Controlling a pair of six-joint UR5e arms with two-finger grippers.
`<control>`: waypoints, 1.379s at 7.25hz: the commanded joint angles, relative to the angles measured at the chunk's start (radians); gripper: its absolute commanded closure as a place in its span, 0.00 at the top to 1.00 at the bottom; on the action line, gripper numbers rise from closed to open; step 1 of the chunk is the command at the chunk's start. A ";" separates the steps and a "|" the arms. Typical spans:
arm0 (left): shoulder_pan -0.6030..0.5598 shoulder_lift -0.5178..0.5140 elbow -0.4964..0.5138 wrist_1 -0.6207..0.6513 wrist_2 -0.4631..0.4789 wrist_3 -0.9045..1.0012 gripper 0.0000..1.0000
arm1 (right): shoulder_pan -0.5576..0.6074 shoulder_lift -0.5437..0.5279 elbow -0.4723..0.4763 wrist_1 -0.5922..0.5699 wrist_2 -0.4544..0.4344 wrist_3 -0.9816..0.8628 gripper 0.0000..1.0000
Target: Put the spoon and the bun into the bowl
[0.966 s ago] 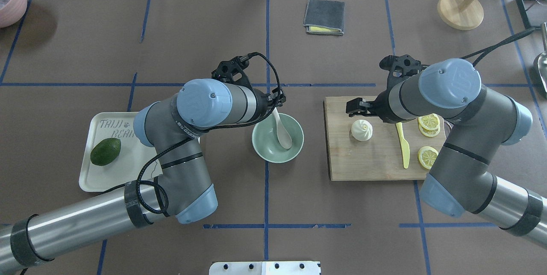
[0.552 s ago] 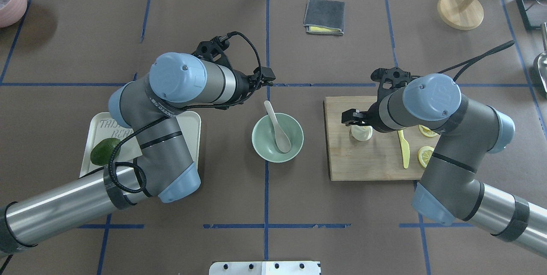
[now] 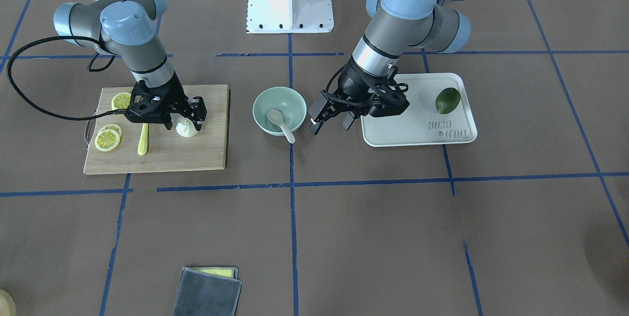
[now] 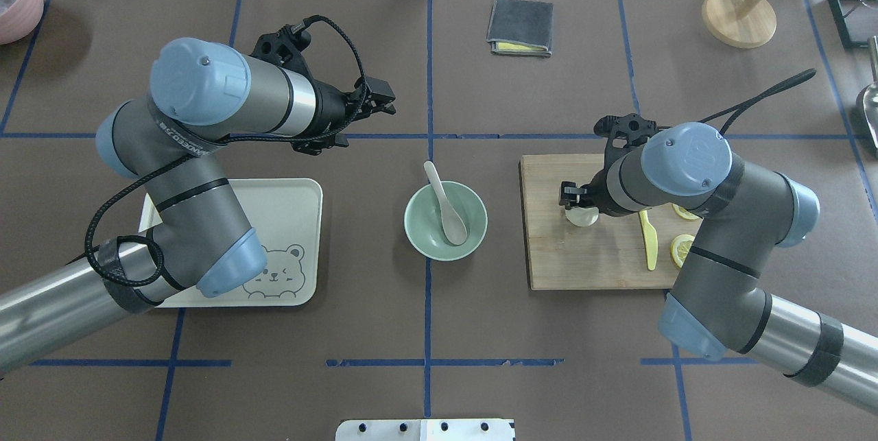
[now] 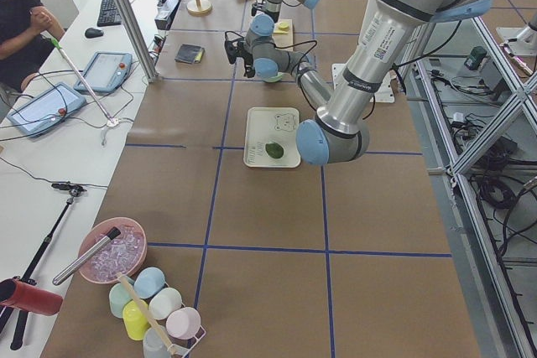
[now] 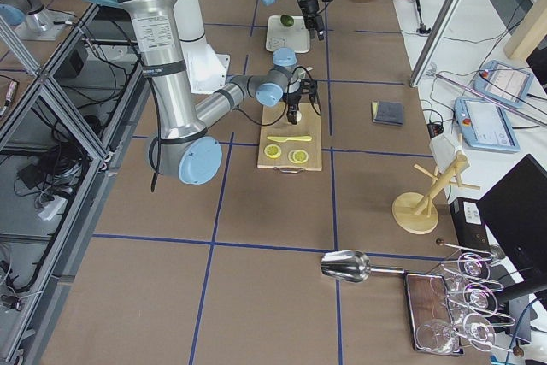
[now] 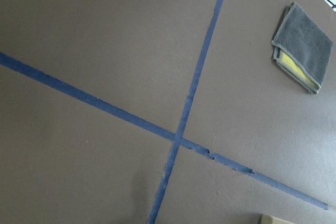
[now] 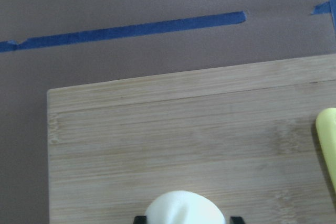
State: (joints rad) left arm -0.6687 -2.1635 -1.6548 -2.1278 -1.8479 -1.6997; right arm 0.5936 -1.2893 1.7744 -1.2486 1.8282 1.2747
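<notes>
Spoon [image 3: 281, 122] lay in the bowl [image 3: 295, 101], scoop down on the bottom and handle leaning up over the rim on the side away from the robot. The bowl stood on the table [image 3: 393, 237] between the 2 arms, near the middle blue tape line.

The bun [image 3: 187, 130] sat on the wooden board [image 3: 206, 149] to the robot's right of the bowl, toward the board's bowl-side half. The right gripper [image 3: 185, 122] was down over it, 1 finger on each side. In the right wrist view the fingertips [image 8: 234, 219] stood right at the bun's 2 edges, with the bun resting on the board between them. Whether they were pressing on it or only flanking it could not be told.

A yellow knife [image 3: 143, 140] and lemon slices [image 3: 108, 139] lay on the board's outer half, just beside the bun but apart from it.

The left gripper [image 3: 330, 124] hung above the table between the bowl and the white tray [image 3: 408, 131], fingers spread wide and holding nothing. An avocado [image 3: 447, 100] lay on the tray's outer end. A folded grey cloth [image 3: 209, 291] lay well apart at the table's far side.
</notes>
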 commanded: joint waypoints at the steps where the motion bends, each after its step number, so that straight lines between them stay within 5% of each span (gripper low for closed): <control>1: -0.052 0.063 -0.043 0.002 -0.054 0.064 1.00 | 0.002 -0.001 0.010 -0.002 0.002 -0.002 0.00; 3: -0.116 0.138 -0.092 0.002 -0.103 0.162 1.00 | 0.012 0.001 0.068 -0.002 0.003 -0.002 0.00; 5: -0.199 0.236 -0.176 0.139 -0.134 0.384 1.00 | 0.025 0.066 0.122 0.000 -0.003 0.012 0.00; 10: -0.412 0.465 -0.253 0.218 -0.137 0.892 1.00 | -0.122 0.251 0.008 -0.002 -0.128 0.089 0.00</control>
State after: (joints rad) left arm -1.0251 -1.7506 -1.9004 -1.9125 -1.9835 -0.9354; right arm 0.5123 -1.0686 1.8085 -1.2502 1.7388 1.3512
